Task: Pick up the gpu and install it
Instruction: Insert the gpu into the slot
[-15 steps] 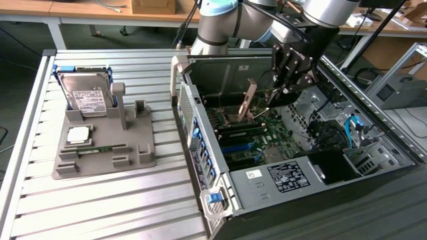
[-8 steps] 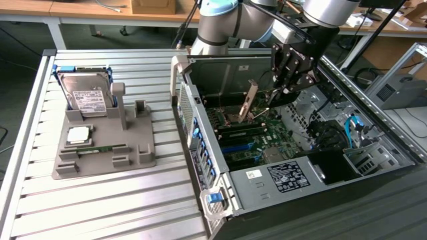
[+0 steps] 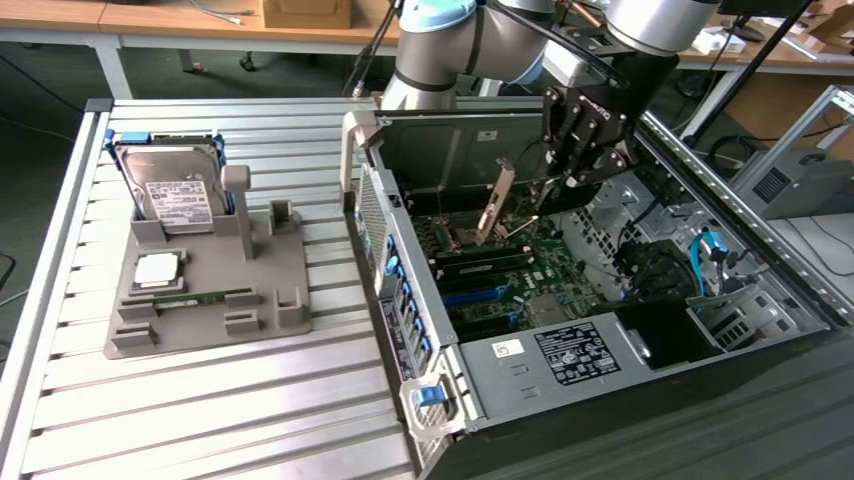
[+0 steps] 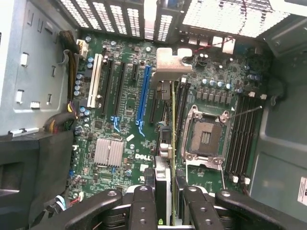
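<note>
The gpu [image 3: 502, 195] hangs upright inside the open computer case [image 3: 534, 370], just above the motherboard [image 3: 514, 290], with its pale metal bracket toward the case's rear wall. My gripper [image 3: 577, 180] is shut on the card's far end from above. In the wrist view I see the gpu [image 4: 171, 120] edge-on as a thin line running from its silver bracket tab [image 4: 168, 64] down between my black fingers [image 4: 144, 206]; the gripper [image 4: 170, 213] clamps it. The card hovers between the blue slot [image 4: 144, 96] and the CPU socket [image 4: 206, 136].
A grey fixture [image 3: 267, 310] on the slatted table at the exterior view's left holds a hard drive [image 3: 167, 190], a CPU [image 3: 158, 268] and a RAM stick [image 3: 200, 297]. Case walls, drive cage and cables [image 3: 707, 260] hem in the motherboard. A white slot [image 4: 96, 79] lies beside several black slots.
</note>
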You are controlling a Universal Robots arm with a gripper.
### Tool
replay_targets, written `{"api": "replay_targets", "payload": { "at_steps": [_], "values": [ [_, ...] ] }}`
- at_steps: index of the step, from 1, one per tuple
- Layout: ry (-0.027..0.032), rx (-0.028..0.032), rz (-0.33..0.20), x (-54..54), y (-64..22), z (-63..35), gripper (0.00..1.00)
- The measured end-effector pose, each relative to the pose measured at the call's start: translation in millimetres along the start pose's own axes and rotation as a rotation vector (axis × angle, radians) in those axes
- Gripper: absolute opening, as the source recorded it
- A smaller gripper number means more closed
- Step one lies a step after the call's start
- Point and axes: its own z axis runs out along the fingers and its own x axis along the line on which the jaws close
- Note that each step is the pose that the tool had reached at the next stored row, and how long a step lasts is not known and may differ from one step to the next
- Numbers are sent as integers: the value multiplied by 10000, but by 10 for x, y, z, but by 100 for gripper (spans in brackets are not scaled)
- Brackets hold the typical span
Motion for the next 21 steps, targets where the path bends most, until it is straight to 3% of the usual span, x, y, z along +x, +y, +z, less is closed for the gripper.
{"api": "replay_targets", "payload": {
  "at_steps": [5,12,21],
  "values": [
    [-29,23,943,1,0,13,27],
    [-249,60,1595,10,1,21,27],
    [-246,61,1642,65,9,41,27]
  ]
}}
